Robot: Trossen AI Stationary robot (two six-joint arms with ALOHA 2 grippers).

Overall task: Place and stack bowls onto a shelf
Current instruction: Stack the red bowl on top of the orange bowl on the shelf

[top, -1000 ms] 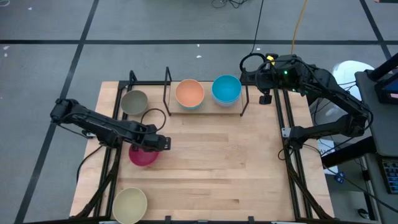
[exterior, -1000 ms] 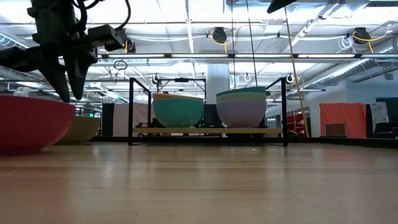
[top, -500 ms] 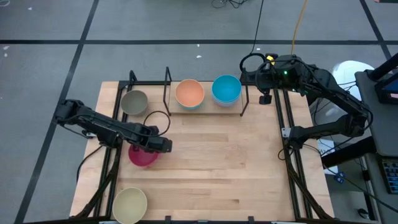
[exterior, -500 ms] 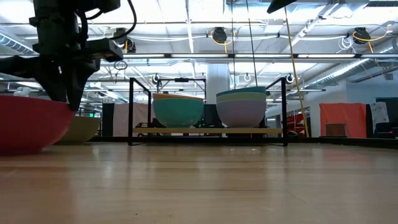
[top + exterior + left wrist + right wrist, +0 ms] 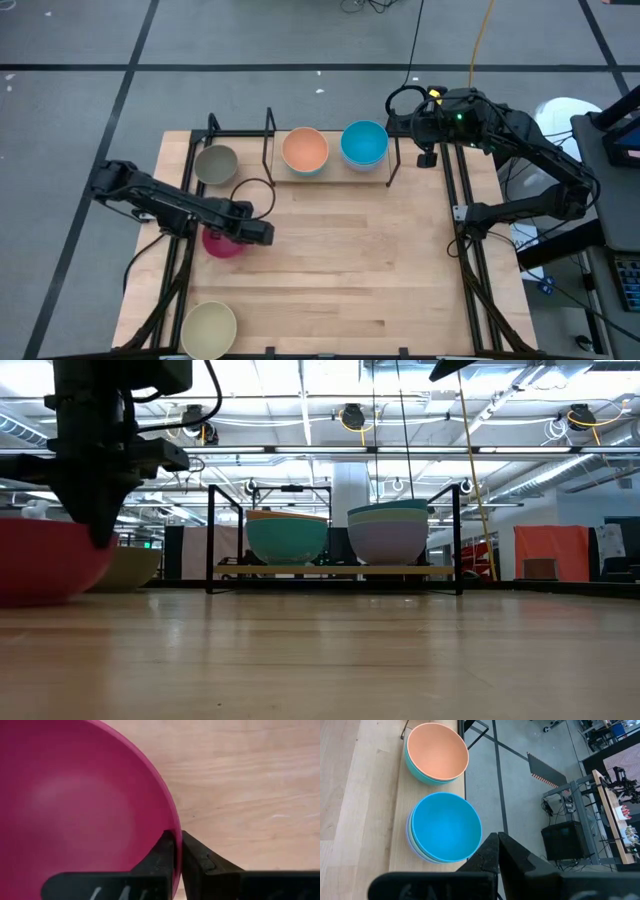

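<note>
The magenta bowl (image 5: pixel 218 244) stands on the table at the left; it also shows in the low view (image 5: pixel 45 560). My left gripper (image 5: pixel 248 232) is shut on it. On the shelf (image 5: pixel 330 180), an orange bowl (image 5: pixel 305 150) tops a cyan one, and a blue bowl (image 5: pixel 363 142) tops a second stack. The olive-grey bowl (image 5: pixel 215 163) stands by the shelf's left end. The cream bowl (image 5: pixel 208 328) sits at the near left corner. My right gripper (image 5: pixel 497 845) is shut and empty, high by the shelf's right end. My left gripper holds the magenta bowl by its rim (image 5: pixel 175 832), on the side toward the table's right. One finger is inside the bowl and one outside. The fingers (image 5: pixel 100 525) come from above, pointing down. The bowl stands upright with its base on the table.
The shelf's black upright rods (image 5: pixel 268 140) stand between the olive-grey bowl and the stacks. A loop of cable (image 5: pixel 250 190) lies beside my left arm. Bare wood (image 5: pixel 350 270) fills the table's middle and right.
My left gripper has come down over the magenta bowl's rim and shut on it; its fingers stood apart above the rim a second ago. The bowl has stayed on the table.
</note>
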